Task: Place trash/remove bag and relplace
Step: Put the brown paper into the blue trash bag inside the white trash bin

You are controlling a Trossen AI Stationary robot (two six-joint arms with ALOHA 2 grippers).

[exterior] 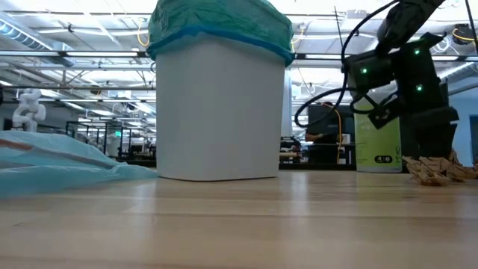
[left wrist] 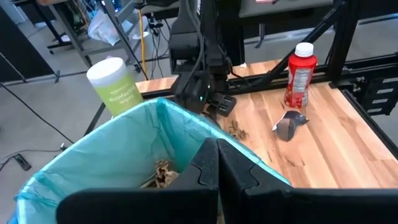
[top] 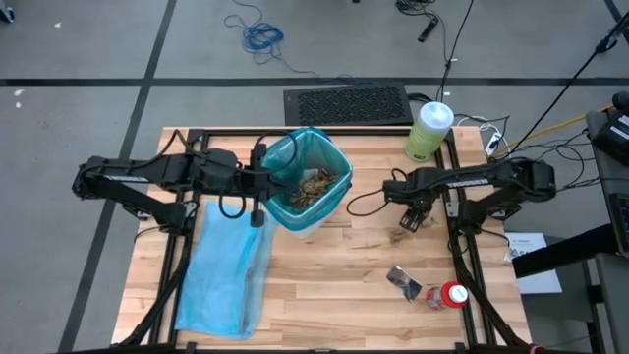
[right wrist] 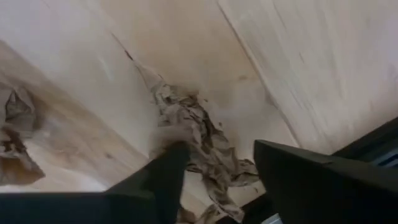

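A white bin [top: 329,211] lined with the teal-green bag [top: 295,157] stands mid-table, with brown paper wads [top: 314,185] inside. My left gripper [top: 263,189] is shut at the bin's left rim, and its fingers [left wrist: 217,165] hide that rim. My right gripper [top: 408,222] points down, open, over a crumpled brown paper wad [right wrist: 202,146] that lies flat on the wood right of the bin. Its fingers stand on either side of the wad [exterior: 441,170]. A pale blue bag [top: 224,280] lies spread on the table's left. My left gripper is shut at the bag's rim [left wrist: 186,121], but its own fingers hide the spot, so I cannot tell whether it pinches the film. My right gripper has one fingertip [right wrist: 171,152] at the wad's edge from above. Whether it touches cannot be told, and the wad lies on the table.
A silvery wrapper [top: 403,282] and a red-and-white object [top: 450,295] lie near the front right. A tall green white-lidded canister [top: 429,130] stands at the back right. Another paper wad [right wrist: 15,140] lies close to my right gripper. Bare wood shows at the front centre.
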